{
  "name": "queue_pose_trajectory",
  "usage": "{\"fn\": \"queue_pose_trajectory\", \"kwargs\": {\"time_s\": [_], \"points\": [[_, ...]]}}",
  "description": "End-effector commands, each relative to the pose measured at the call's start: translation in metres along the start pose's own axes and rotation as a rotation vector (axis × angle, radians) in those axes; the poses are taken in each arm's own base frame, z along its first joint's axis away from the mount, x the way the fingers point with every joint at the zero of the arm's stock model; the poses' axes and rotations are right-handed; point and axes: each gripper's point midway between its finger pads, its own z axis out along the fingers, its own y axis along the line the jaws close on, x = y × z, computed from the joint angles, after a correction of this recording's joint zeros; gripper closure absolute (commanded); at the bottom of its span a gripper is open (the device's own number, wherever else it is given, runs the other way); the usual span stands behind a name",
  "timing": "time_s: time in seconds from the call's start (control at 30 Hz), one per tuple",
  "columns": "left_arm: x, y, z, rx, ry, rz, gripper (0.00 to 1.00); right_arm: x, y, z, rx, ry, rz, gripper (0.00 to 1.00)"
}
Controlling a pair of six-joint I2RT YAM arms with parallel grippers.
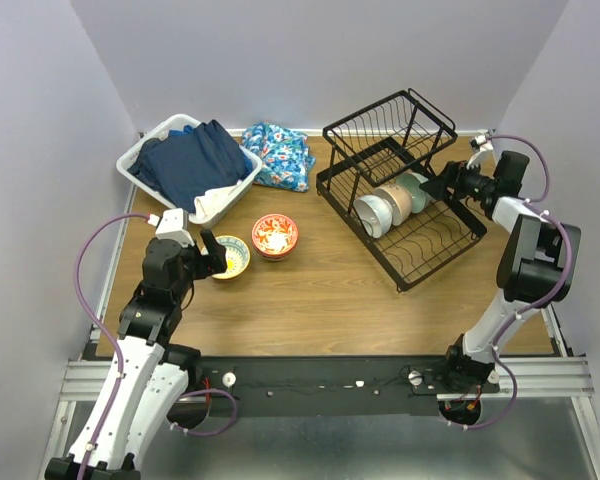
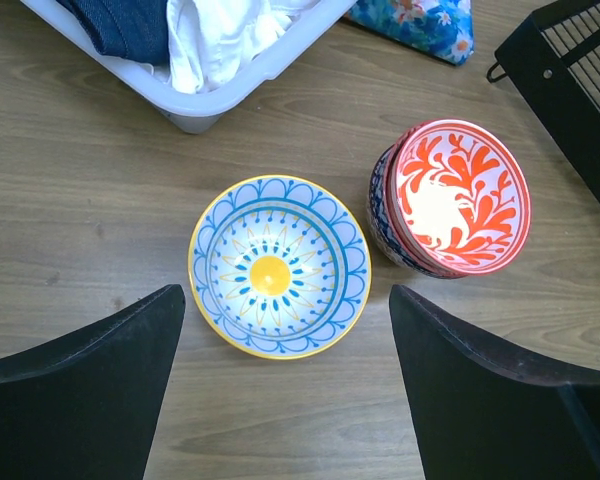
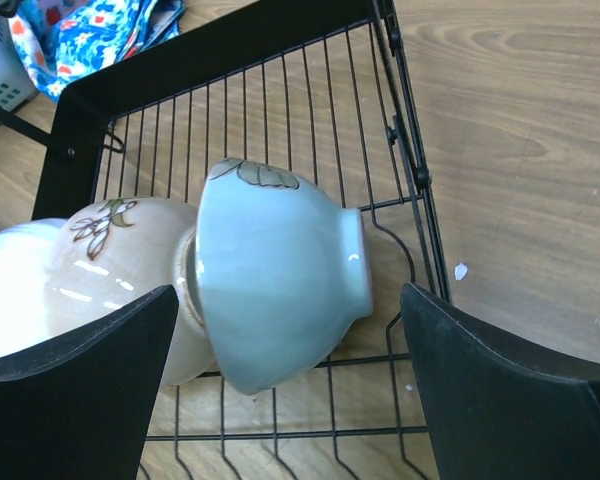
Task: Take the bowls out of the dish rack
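At the left of the top view, the left gripper [image 2: 287, 300] hangs over the wooden table [image 1: 330, 300] with its jaws spread wide and nothing between them. The yellow-rimmed bowl [image 2: 278, 266] sits upright on the wood directly below it. Just to the right, apart from that bowl, the red-orange floral bowl [image 2: 460, 195] is nested, slightly tilted, in a dark blue patterned bowl [image 2: 383, 215]. These three are out of the dish rack [image 1: 400, 190].

In the rack's lower tier, right of centre, three bowls lean on their sides in a row: a white bowl [image 1: 370, 216], a tan bowl [image 1: 394, 203] and a mint green bowl [image 3: 280, 280], each touching the next. The right gripper [image 1: 442, 185] is at the rack's right side, its jaws fully apart and empty, bracketing the mint bowl in the wrist view without touching it.

The likely next step is a grasp on the mint bowl, and that is where trouble could come. Its glazed outer wall curves away from the fingers, so a squeeze across the belly could let it squirt out and drop onto the wires. Lifting at an angle could catch its foot on the rack's edge wire. It also props against the tan bowl, so pulling it away could let the other two roll. On the left, a careless descent could knock the yellow bowl, and adding weight to the tilted stack could tip it.
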Motion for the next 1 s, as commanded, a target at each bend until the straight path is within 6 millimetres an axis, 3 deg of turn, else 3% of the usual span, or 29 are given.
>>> {"fn": "queue_pose_trajectory", "kwargs": {"time_s": [0.0, 0.17, 0.97], "points": [[-0.006, 0.0, -0.003, 0.007, -0.05, 0.009, 0.08, 0.002, -0.002, 0.007, -0.085, 0.021, -0.004, 0.0], [-0.011, 0.001, -0.007, 0.013, -0.101, 0.001, 0.08, 0.021, -0.005, 0.017, -0.14, 0.061, 0.057, 0.0], [-0.012, 0.005, -0.009, -0.008, -0.121, 0.0, 0.09, 0.052, -0.004, 0.03, -0.204, 0.151, 0.122, 0.01]]}}
